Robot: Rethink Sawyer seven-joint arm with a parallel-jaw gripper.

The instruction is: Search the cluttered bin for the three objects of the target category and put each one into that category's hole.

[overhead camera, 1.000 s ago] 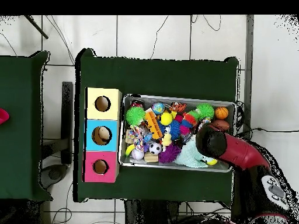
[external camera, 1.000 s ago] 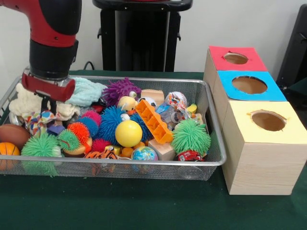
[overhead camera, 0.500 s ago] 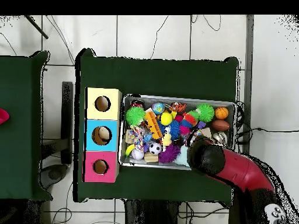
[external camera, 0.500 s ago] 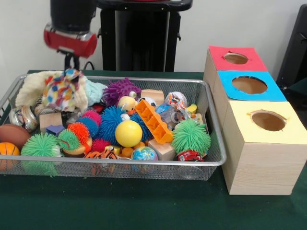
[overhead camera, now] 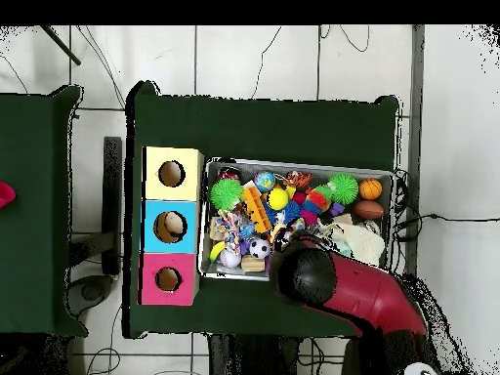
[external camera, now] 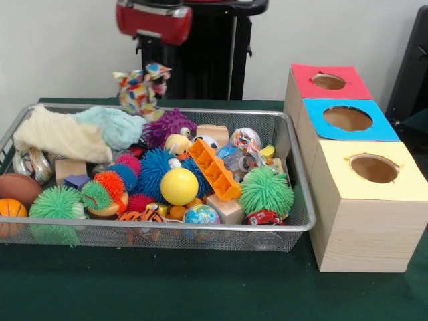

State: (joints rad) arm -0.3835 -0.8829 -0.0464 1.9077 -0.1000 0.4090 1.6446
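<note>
My gripper (external camera: 151, 61) hangs from the red wrist at the top of the front view, above the back rim of the wire bin (external camera: 200, 227). It is shut on a patchwork cloth toy (external camera: 142, 87) in many colours, which dangles clear of the pile. Three wooden boxes stand to the right of the bin, with a red hole (external camera: 328, 81), a blue hole (external camera: 347, 118) and a yellow hole (external camera: 374, 168). In the overhead view the red arm (overhead camera: 337, 288) covers the gripper and the toy at the bin's lower edge.
The bin holds a cream cloth (external camera: 57, 134), a pale teal cloth (external camera: 114, 126), a purple fuzzy toy (external camera: 167, 125), a yellow ball (external camera: 179, 186), an orange block (external camera: 214, 170), a green spiky ball (external camera: 266, 190) and several other toys. A black pedestal (external camera: 200, 60) stands behind.
The gripper has risen from the bin's left end and moved right, carrying the patchwork cloth toy up out of the pile. The cream cloth has dropped back flat.
</note>
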